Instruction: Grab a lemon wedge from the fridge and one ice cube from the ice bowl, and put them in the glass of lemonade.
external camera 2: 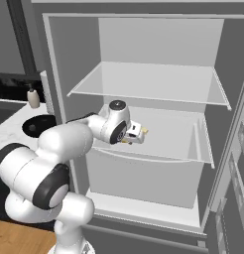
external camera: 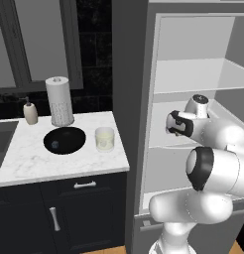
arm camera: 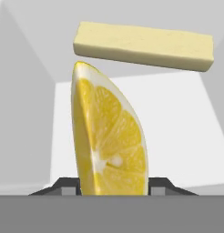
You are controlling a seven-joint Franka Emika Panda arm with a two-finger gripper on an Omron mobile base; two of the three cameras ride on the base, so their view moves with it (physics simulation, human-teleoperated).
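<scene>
- Left base view: the gripper reached into the open fridge at the middle shelf; a straight, level pull-out looked wisest. Glass of lemonade and ice bowl waited on the counter.
- Right base view: the jaws were over something yellow.
- Hand view: the lemon wedge stood between both jaws, which looked clamped on it; a pale butter stick lay beyond.

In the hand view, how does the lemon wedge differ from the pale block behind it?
The lemon wedge is bright yellow with visible segments; the pale block is plain, creamy and uniform. The wedge is curved and pointed, standing tall in the view; the block is straight-edged and lies across, above the wedge. The wedge sits between the gripper fingertips; the block is farther off. Both are in the fridge.
</scene>
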